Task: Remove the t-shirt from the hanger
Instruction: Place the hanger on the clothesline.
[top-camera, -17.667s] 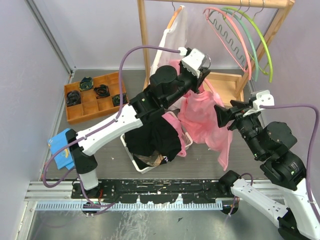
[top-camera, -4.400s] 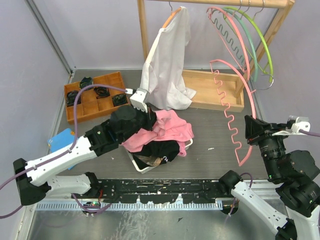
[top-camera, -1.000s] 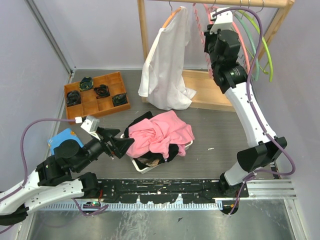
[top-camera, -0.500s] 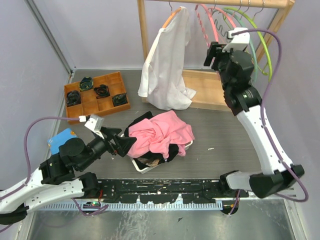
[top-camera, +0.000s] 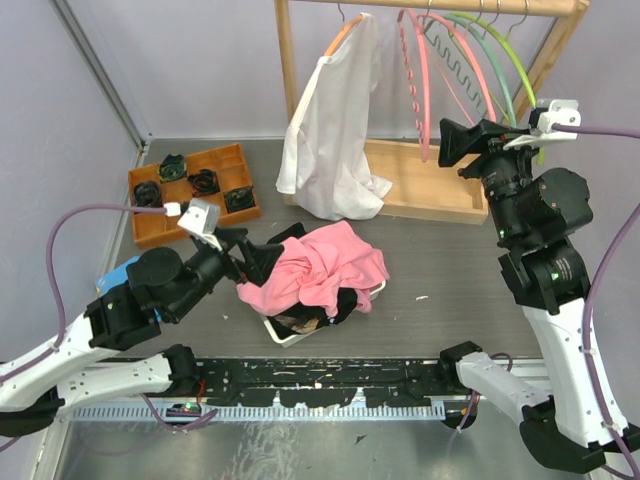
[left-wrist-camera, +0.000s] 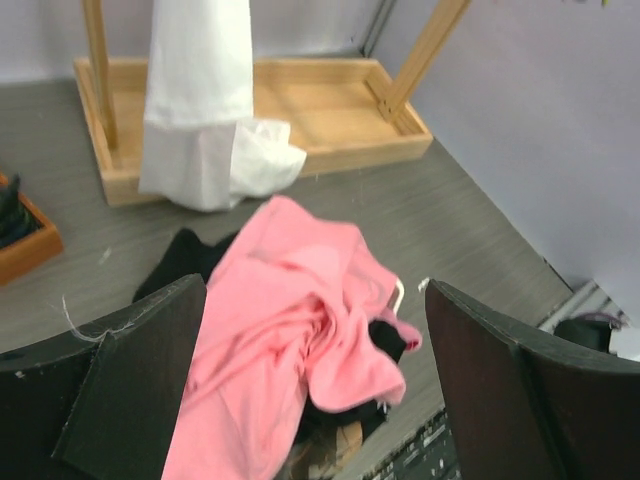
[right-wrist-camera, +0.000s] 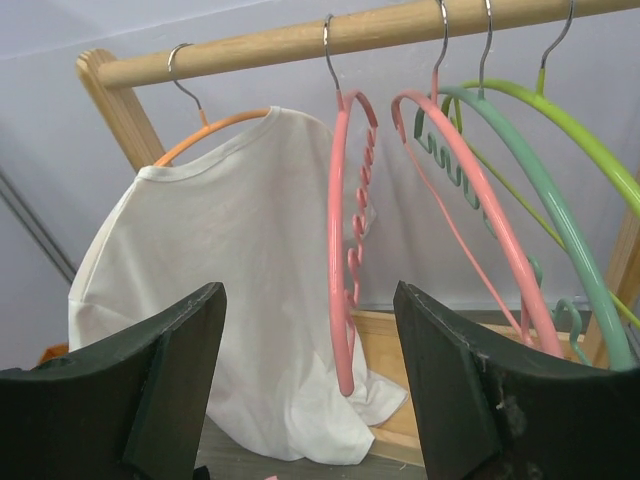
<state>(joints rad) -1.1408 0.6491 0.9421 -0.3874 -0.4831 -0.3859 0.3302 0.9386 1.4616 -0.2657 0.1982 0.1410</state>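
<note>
A white t-shirt (top-camera: 335, 130) (right-wrist-camera: 230, 280) hangs on an orange hanger (top-camera: 345, 35) (right-wrist-camera: 215, 128) at the left end of the wooden rail (right-wrist-camera: 400, 35). Beside it a bare pink hanger (top-camera: 418, 80) (right-wrist-camera: 342, 250) hangs on the same rail. My right gripper (top-camera: 447, 143) (right-wrist-camera: 307, 290) is open, level with that pink hanger and a little short of it, touching nothing. A crumpled pink t-shirt (top-camera: 320, 265) (left-wrist-camera: 290, 330) lies on dark clothes in a white basket (top-camera: 275, 325). My left gripper (top-camera: 262, 258) (left-wrist-camera: 315, 290) hovers open just left of that pile.
More pink and green hangers (top-camera: 500, 70) crowd the rail's right end. The rack's wooden base tray (top-camera: 430, 180) and upright post (top-camera: 288, 70) stand behind the basket. An orange compartment tray (top-camera: 190, 190) with black parts sits at the left, a blue object (top-camera: 120, 280) below it.
My right gripper has opened, left the pink hanger on the rail and drawn back to the right. The left arm has come down toward the clothes pile.
</note>
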